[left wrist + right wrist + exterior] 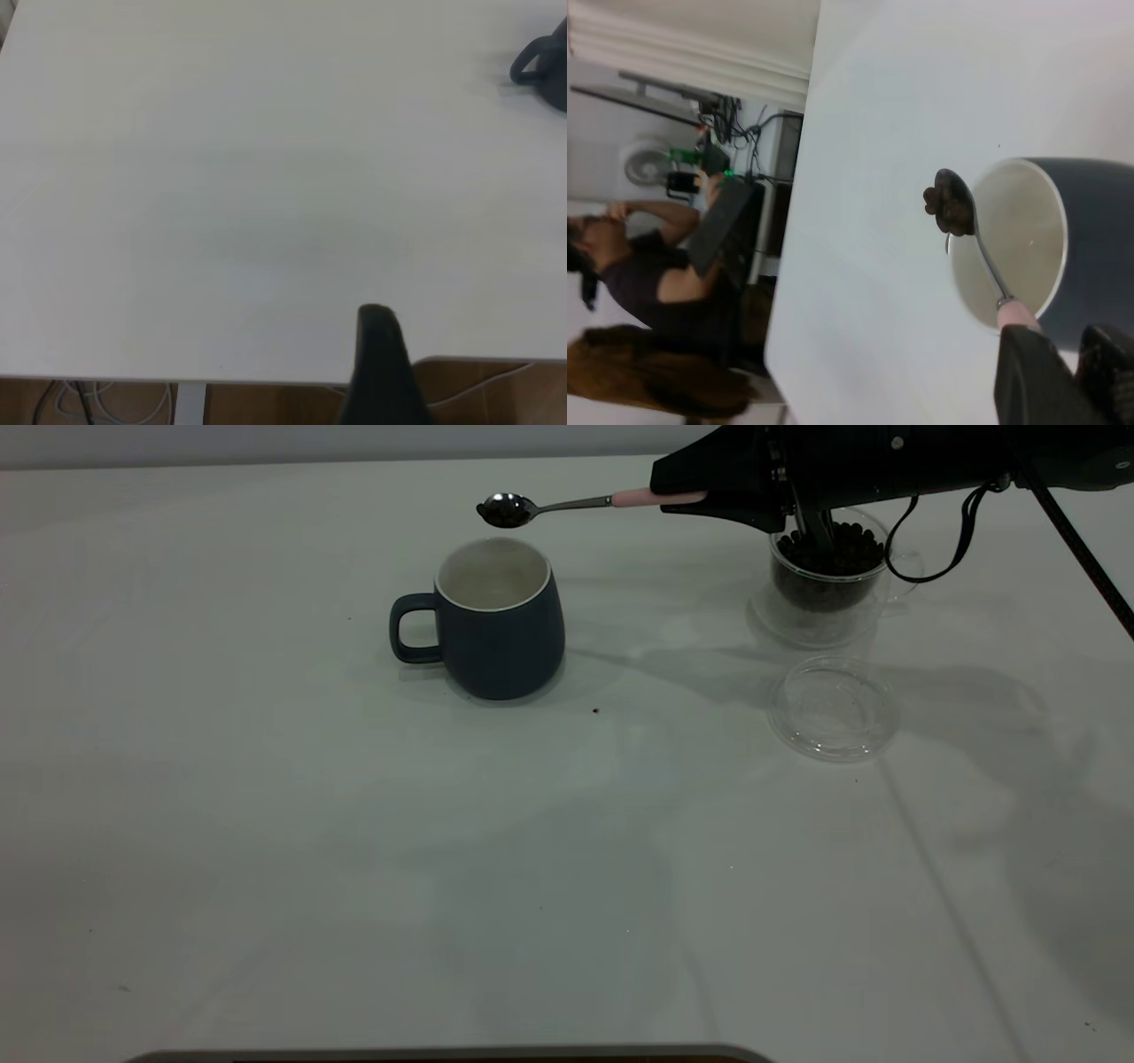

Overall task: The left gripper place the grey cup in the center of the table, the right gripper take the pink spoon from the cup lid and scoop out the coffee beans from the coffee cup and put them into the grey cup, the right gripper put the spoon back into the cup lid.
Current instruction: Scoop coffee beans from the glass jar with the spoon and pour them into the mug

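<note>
My right tool (700, 499) pinches the pink spoon (567, 505) by its handle, long axis running left, its bean-loaded bowl just beyond the grey cup (496, 615) rim at desk centre. Left tool: jaws unreadable, parked well apart.

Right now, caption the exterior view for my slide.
Right claw holds pink spoon of coffee beans above the grey cup.

I can read no text, label, brand, number or sign on anything in my three camera views right now.
</note>
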Robot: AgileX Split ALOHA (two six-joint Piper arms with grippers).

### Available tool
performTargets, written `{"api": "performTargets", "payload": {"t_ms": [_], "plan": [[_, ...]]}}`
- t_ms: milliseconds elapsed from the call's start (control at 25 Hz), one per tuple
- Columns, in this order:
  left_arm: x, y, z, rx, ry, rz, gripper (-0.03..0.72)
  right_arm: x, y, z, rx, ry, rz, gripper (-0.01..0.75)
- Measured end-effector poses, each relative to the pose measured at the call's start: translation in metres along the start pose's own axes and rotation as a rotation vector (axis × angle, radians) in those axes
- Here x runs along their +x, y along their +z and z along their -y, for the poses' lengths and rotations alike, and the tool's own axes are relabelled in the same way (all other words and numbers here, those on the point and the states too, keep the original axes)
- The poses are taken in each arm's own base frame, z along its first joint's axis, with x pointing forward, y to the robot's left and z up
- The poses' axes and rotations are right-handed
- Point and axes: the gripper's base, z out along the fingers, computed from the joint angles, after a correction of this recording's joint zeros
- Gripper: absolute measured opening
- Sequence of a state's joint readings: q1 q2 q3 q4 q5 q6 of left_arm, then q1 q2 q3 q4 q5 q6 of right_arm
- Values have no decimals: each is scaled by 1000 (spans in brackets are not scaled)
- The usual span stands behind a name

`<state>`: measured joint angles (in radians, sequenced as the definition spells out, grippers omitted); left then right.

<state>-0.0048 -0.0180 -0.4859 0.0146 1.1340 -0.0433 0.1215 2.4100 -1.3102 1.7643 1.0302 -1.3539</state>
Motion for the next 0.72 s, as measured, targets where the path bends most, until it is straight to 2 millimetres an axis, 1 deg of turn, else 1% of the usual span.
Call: {"api": "performTargets", "payload": {"t_ms": [120, 320, 400, 480, 560, 640, 720], "plan": [[0, 0, 0, 0, 0, 0, 586, 0, 0, 0, 1, -126, 1, 110], [0, 0, 0, 0, -1, 0, 586, 0, 0, 0, 5, -434, 0, 110], [0, 0, 0, 0, -1, 0, 586, 0, 0, 1, 8, -516, 1, 110], [0, 0, 0, 0, -1, 0, 586, 0, 0, 1, 17, -539, 0, 110], [0, 0, 0, 0, -1, 0, 586, 0, 0, 2, 19, -512, 0, 110], [0, 0, 0, 0, -1, 0, 586, -2, -2, -1, 11, -431, 0, 110], [0, 0, 0, 0, -1, 0, 586, -4, -6, -9, 9, -347, -21, 110]]}}
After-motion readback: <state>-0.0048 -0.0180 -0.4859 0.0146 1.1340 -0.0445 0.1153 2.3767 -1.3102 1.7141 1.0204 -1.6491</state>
